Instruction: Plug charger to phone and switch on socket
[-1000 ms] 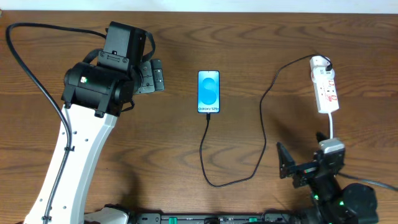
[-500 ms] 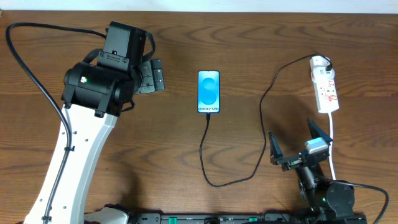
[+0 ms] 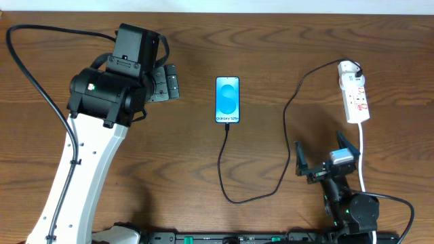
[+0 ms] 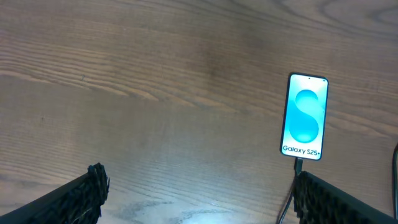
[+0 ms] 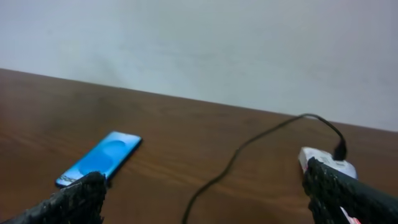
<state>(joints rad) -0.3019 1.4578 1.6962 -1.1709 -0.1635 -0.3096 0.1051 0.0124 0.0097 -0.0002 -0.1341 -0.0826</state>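
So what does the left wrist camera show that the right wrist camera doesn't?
Only the left wrist view looks straight down on the phone, so its screen reads "Galaxy S25+" and the charger is seen plugged into its bottom edge. Only the right wrist view shows the white power strip with a black plug at its end, and a pale wall behind. Both show the phone, the charger and the wooden table.
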